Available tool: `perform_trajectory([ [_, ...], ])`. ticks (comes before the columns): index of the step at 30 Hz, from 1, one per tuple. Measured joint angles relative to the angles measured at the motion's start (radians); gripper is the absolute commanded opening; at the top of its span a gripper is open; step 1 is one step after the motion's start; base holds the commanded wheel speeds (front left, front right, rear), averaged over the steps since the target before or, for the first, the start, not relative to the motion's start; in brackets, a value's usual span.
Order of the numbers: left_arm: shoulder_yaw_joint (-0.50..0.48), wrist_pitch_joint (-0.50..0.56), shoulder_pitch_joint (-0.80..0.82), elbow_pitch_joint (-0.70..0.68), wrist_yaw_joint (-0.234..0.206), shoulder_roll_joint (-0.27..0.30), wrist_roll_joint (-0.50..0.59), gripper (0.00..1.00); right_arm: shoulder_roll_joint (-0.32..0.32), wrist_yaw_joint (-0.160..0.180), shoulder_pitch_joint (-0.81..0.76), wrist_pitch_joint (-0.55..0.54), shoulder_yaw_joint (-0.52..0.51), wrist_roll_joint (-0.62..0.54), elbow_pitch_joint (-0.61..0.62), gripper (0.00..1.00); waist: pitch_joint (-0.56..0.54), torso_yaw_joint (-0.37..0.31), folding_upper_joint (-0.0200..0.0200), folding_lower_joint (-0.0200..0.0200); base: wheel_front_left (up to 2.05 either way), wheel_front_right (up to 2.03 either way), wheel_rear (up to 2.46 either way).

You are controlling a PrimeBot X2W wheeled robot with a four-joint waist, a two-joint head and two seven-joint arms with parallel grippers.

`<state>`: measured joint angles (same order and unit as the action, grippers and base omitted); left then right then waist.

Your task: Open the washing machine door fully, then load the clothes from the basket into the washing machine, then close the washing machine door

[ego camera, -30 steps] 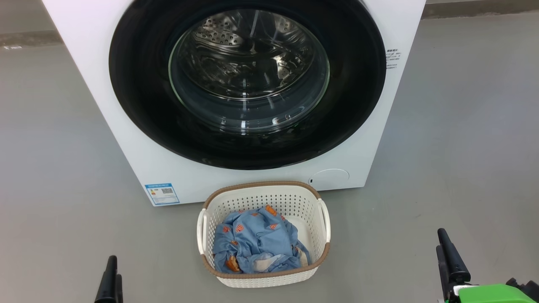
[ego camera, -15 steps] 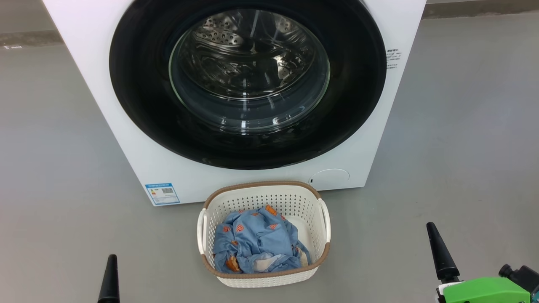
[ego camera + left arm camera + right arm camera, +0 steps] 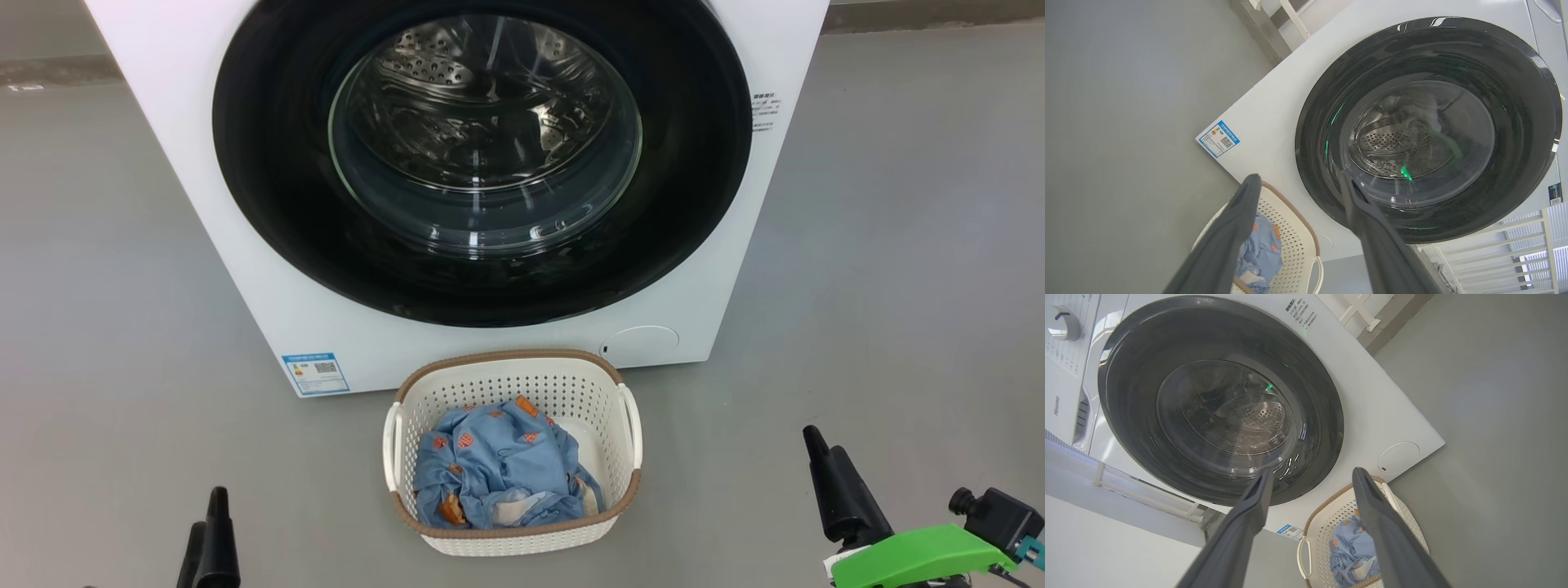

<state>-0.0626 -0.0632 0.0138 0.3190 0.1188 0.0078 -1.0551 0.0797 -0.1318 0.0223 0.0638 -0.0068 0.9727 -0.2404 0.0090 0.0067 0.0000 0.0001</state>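
The basket (image 3: 510,384) of clothes (image 3: 490,465) lies between left pincer (image 3: 208,510) and right pincer (image 3: 819,445), both spread wide.

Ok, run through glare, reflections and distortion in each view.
Head view: soft, even light, with small white glints low on the door glass. Left wrist view: green reflections streak the door, and the wide-angle tilt makes it look oval. Right wrist view: one small green glint on the door, with the same skew.
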Motion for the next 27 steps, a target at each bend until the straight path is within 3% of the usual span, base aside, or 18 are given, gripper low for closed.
perform_trajectory([
  [27, -0.030, -0.075, 0.011, -0.017, -0.004, 0.014, 0.482, 1.00, 0.025, 0.000, 0.021, 0.073, 0.033, -0.458, -0.016, 1.00, 0.006, 0.001, 0.0000, 0.0000, 0.00, 0.00, 0.00],
])
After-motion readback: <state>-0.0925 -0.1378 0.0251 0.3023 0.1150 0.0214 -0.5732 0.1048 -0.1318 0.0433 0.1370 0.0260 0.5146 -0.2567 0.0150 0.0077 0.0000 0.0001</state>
